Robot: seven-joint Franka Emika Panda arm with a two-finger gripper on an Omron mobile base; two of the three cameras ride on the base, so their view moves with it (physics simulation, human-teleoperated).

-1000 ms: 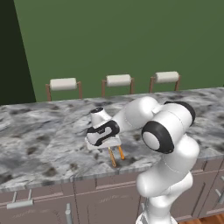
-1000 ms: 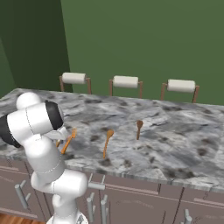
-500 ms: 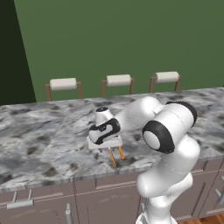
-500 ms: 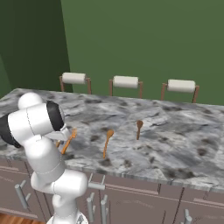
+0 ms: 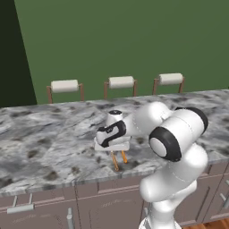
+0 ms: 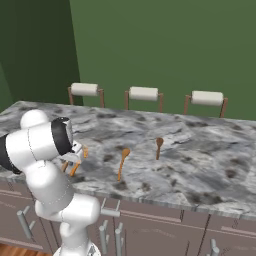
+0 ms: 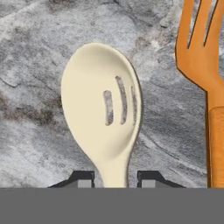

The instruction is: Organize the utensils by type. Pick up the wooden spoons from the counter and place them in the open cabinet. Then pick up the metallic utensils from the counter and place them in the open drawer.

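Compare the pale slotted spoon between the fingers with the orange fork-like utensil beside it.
The slotted spoon is cream; the forked utensil is bright orange. The spoon has a rounded bowl cut by three slits, while the forked utensil ends in long prongs. The spoon's neck sits between the gripper fingertips; the forked utensil lies off to one side, outside them. Both lie flat on the marbled counter, heads pointing the same way.

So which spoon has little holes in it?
The pale cream spoon between the gripper fingertips. It has three slots in its bowl; the orange utensil beside it is a fork with prongs.
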